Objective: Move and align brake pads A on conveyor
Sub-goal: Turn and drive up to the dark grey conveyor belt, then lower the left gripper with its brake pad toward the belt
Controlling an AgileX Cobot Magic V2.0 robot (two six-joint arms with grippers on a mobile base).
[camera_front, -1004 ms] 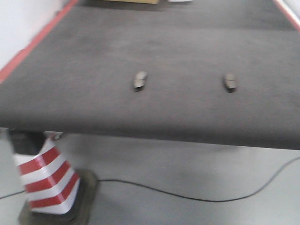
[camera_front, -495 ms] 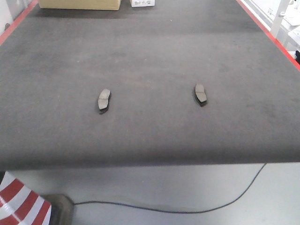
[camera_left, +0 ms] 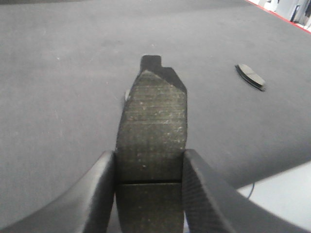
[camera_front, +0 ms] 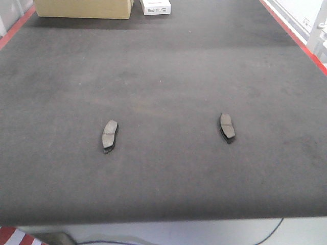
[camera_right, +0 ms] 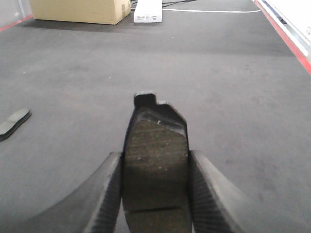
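In the front view we look down and forward from up high, over the near edge of the conveyor (camera_front: 163, 66). We see far across it to a cardboard box (camera_front: 84, 8) at the back.

The left wrist view sits low, very near the left gripper (camera_left: 150, 167), and looks forward along the belt. The pad (camera_left: 250, 76) lying off to its right is the right pad (camera_front: 227, 127) in the front view.

The right wrist view sits low too, behind the right gripper (camera_right: 154, 187). The pad (camera_right: 13, 122) on its left is the left pad (camera_front: 109, 135) in the front view, and it sees the same box.
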